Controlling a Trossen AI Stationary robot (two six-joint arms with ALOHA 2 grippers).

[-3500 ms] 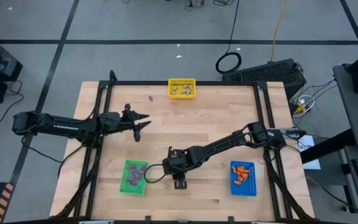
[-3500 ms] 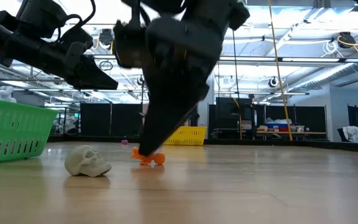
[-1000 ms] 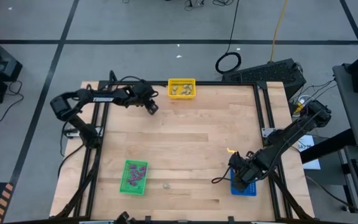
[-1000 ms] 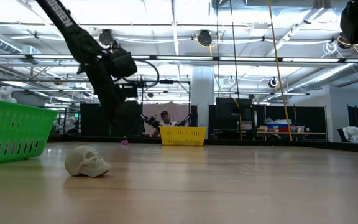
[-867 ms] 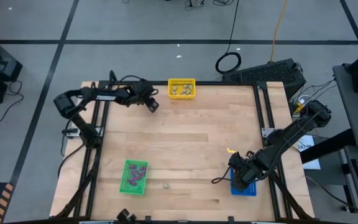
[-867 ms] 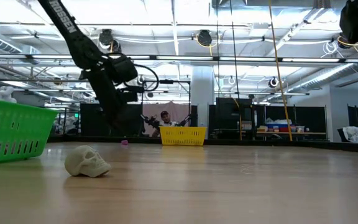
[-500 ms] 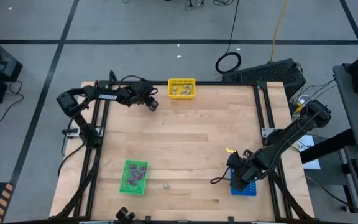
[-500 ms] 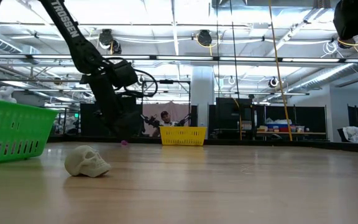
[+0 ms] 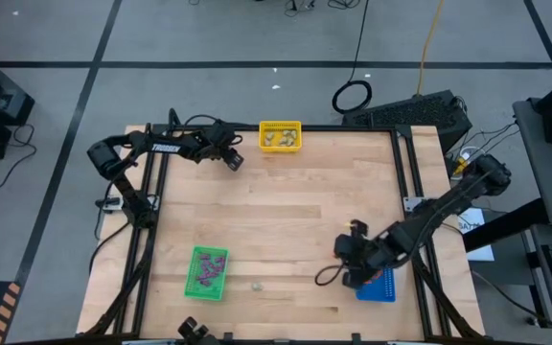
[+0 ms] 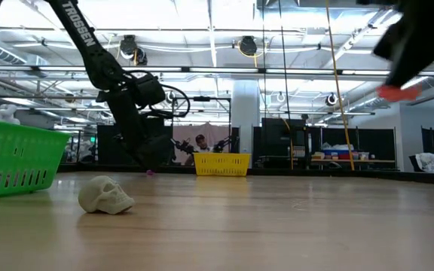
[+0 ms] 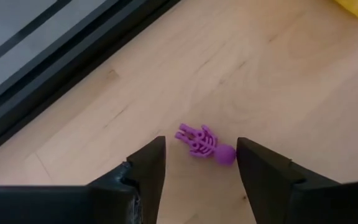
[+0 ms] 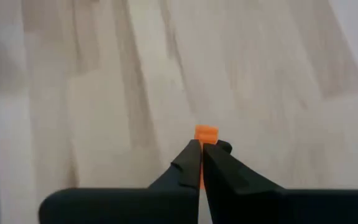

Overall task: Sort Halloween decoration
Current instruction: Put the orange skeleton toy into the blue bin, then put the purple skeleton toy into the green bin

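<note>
Left gripper: I see my left gripper (image 11: 196,163) at the table's far-left corner, beside the yellow rectangular plastic bin (image 9: 281,136), fingers spread wide over the wood.
Purple piece: a tiny purple plastic skeleton trinket (image 11: 205,144) lies flat on the light wooden table (image 9: 314,192), between the two spread fingers and touching neither; in the low view it is only a small purple dot (image 10: 151,172) at the arm's foot.
Right gripper: my right gripper (image 12: 201,152) sits just left of the blue rectangular plastic bin (image 9: 379,286) at the near right, fingers pressed together on a tiny orange plastic trinket (image 12: 206,134) that pokes out past the tips, held above the bare wood.
Skull: a small pale grey-tan plastic skull (image 10: 105,194) rests on the table near the front, just right of the green bin (image 10: 17,160) as I see it from above.
Green bin: the green slotted rectangular plastic bin holds a cluster of purple trinkets (image 9: 209,269).
Yellow bin: I make out pale pieces (image 9: 280,140) inside.
Blue bin: mostly covered by my right arm; I cannot tell its contents.
</note>
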